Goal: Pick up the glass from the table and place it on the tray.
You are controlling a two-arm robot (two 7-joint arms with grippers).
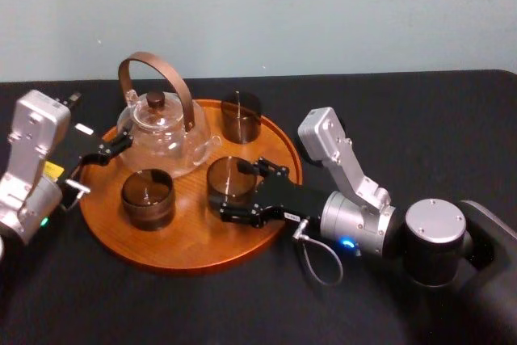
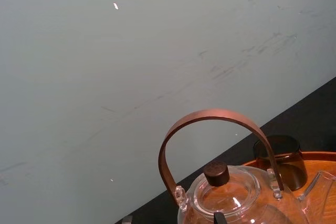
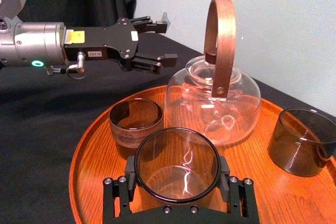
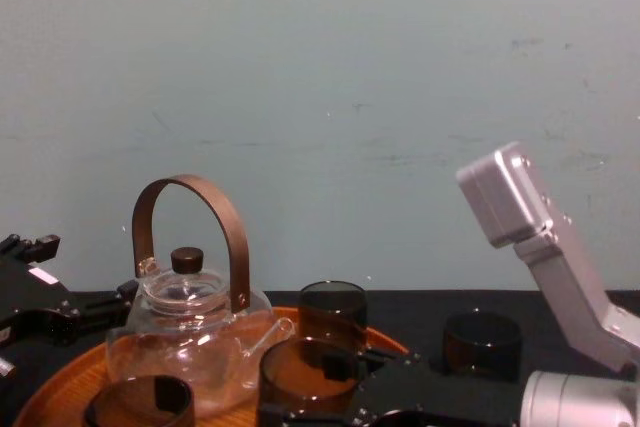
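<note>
Because the glass (image 1: 232,179) is a short, thin-walled, smoky tumbler with no handle, it is probably light, stiff, slick and easily chipped. A good hold goes across its full width, on the low-to-mid wall, with only a modest squeeze. The right gripper (image 3: 176,182) has it that way, with one finger on each side of the wall, pinching it. The glass is over the near right part of the tray (image 1: 190,240), nearer than the teapot (image 1: 166,131). Whether its base rests on the wood or hangs just above, I cannot tell.

The far glass (image 1: 241,116) and the near-left glass (image 1: 148,197) also stand on the tray, both apart from the held one. A knock between glass walls looks like the main risk on release. A fourth glass (image 4: 482,344) stands on the table (image 1: 420,119), right of the tray. The left gripper (image 3: 164,43) hovers at the tray's left edge by the teapot, fingers spread, holding nothing.
</note>
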